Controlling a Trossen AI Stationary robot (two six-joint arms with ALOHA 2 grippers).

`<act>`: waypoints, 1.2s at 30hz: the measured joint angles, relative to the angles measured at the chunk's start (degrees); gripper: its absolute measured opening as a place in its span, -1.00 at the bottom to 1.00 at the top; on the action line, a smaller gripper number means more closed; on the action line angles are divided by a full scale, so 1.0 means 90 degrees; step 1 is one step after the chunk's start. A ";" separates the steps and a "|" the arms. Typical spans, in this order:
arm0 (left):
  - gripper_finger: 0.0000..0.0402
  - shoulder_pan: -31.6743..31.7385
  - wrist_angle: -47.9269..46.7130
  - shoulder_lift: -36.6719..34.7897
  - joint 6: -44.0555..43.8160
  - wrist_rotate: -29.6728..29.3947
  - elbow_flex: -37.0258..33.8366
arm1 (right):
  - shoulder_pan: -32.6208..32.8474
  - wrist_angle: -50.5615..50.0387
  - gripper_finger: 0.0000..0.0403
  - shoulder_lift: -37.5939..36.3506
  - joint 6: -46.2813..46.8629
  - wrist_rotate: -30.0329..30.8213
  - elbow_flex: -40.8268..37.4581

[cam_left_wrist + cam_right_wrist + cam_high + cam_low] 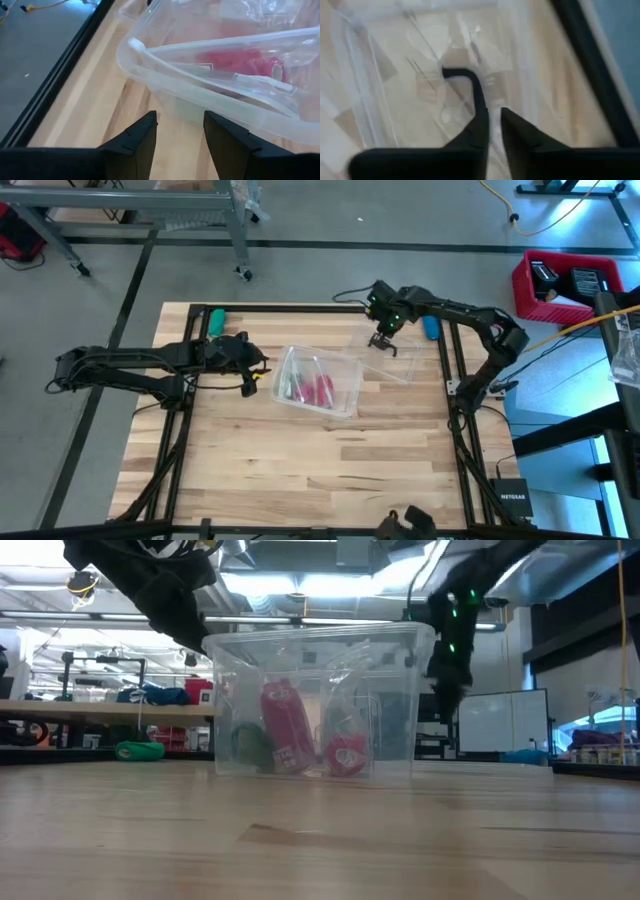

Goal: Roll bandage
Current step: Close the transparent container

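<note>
A clear plastic box (318,380) stands in the middle of the table. Inside it the red-pink bandage (322,388) lies among crumpled clear wrapper; the low view shows an upright red-pink piece (285,725) and a small roll (348,753) on the box floor. My left gripper (180,145) is open just off the box's left wall (150,75), touching nothing. My right gripper (383,343) points down over the far edge of a clear lid (392,366) to the right of the box. The right wrist view is blurred, but the gripper is not touching the lid.
A green item (250,745) also lies in the box. A green roll (217,320) sits at the table's far left and a blue one (431,328) at the far right. Bare wood (320,460) stretches along the near half of the table.
</note>
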 joint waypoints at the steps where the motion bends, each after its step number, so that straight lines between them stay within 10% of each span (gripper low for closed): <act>1: -0.23 0.0000 0.0002 0.0000 -0.0031 -0.0001 0.0000 | -0.0055 0.0137 -0.67 0.0009 -0.0065 -0.0127 -0.0159; 10: -0.23 0.0024 -0.0018 0.0002 -0.0412 0.0002 0.0000 | -0.0161 0.1170 -0.18 0.0009 -0.0665 -0.0673 -0.0878; 36: -0.23 0.0066 -0.0050 0.0005 -0.0884 0.0002 0.0000 | -0.0160 0.1838 -0.69 0.0529 -0.0923 -0.0471 -0.1487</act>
